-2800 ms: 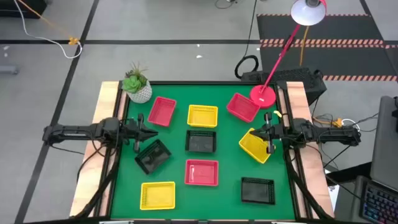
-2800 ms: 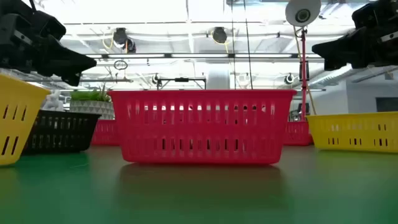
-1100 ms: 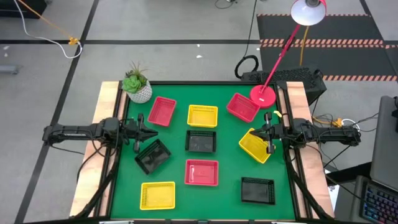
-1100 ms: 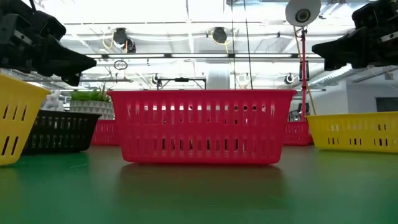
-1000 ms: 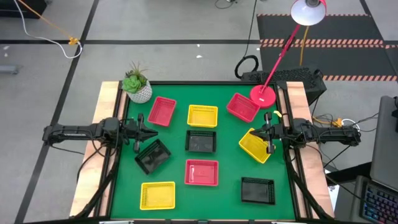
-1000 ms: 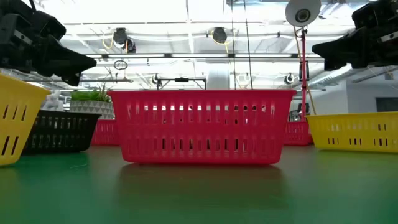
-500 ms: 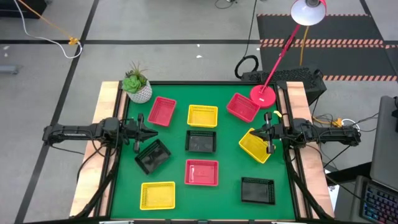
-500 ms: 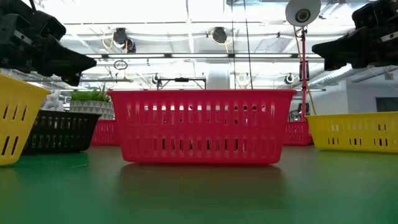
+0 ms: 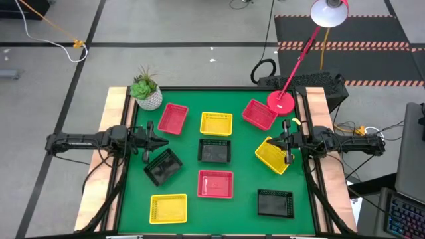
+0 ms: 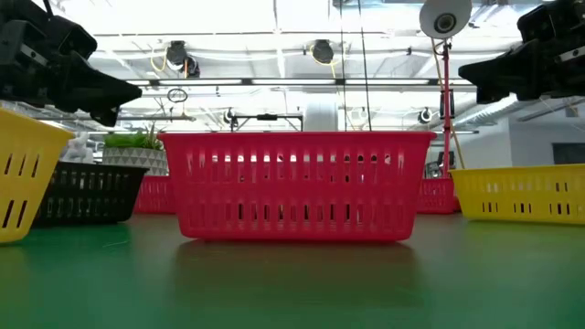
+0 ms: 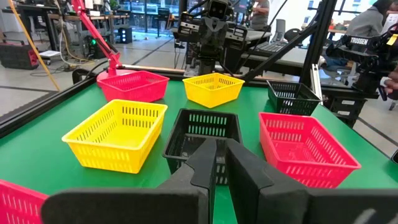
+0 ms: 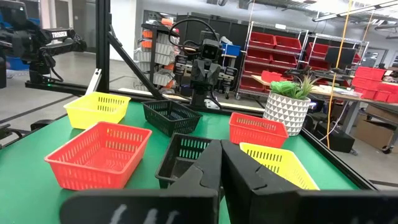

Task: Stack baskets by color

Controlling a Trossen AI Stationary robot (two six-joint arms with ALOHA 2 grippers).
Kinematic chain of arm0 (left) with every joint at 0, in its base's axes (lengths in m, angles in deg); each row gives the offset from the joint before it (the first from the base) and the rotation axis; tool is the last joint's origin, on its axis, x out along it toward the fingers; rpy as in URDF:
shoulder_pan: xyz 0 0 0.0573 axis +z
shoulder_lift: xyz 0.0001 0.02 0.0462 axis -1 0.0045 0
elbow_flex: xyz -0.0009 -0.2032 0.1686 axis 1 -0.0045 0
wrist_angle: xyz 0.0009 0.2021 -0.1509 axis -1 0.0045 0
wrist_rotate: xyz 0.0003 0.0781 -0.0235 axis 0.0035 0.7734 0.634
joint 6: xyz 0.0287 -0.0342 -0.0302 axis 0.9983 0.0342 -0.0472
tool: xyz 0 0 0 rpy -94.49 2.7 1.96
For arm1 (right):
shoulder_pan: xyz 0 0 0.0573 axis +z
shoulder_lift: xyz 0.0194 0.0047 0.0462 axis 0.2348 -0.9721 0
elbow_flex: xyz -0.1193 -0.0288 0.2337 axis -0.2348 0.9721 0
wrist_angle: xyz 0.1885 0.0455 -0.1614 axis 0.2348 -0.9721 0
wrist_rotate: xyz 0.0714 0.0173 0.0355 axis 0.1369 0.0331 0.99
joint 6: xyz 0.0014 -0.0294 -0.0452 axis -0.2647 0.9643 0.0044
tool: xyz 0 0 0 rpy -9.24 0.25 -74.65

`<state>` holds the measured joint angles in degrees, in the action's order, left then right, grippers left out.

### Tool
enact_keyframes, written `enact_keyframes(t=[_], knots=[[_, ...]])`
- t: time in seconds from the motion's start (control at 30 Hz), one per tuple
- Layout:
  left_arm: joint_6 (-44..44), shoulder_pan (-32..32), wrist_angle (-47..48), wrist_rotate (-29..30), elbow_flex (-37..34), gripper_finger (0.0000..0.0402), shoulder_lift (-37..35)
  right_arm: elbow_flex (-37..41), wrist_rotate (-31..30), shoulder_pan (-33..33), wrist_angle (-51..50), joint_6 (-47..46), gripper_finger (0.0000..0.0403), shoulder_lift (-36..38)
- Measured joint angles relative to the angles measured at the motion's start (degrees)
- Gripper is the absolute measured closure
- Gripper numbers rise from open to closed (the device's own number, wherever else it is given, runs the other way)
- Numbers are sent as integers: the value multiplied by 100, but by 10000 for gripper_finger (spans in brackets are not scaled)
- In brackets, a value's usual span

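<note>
Nine baskets rest flat on their bottoms on the green table. Red ones: far left [image 9: 173,118], far right [image 9: 259,114], near middle [image 9: 215,184]. Yellow ones: far middle [image 9: 216,123], right [image 9: 273,155], near left [image 9: 169,208]. Black ones: middle [image 9: 214,151], left [image 9: 163,166], near right [image 9: 275,203]. My left gripper [image 9: 164,143] hangs level at the left edge, above the left black basket's far corner, its fingers [image 11: 208,163] all but together on nothing. My right gripper [image 9: 268,141] hangs level at the right edge, over the right yellow basket's corner, shut [image 12: 220,149] and empty.
A white plant pot [image 9: 147,96] stands at the far left corner. A red lamp base [image 9: 280,102] stands at the far right corner, its arm leaning out beyond the table. Wooden rails [image 9: 113,133] run along both sides. Green strips of table show between the baskets.
</note>
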<state>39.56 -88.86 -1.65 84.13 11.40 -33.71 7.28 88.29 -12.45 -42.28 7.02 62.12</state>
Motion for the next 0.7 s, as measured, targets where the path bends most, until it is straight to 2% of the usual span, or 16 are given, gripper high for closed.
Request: enact_keyframes(t=[0.7], knots=[[-2,-1,-2,2,0,366,1,-2,1,0,23,-102,403,-1]])
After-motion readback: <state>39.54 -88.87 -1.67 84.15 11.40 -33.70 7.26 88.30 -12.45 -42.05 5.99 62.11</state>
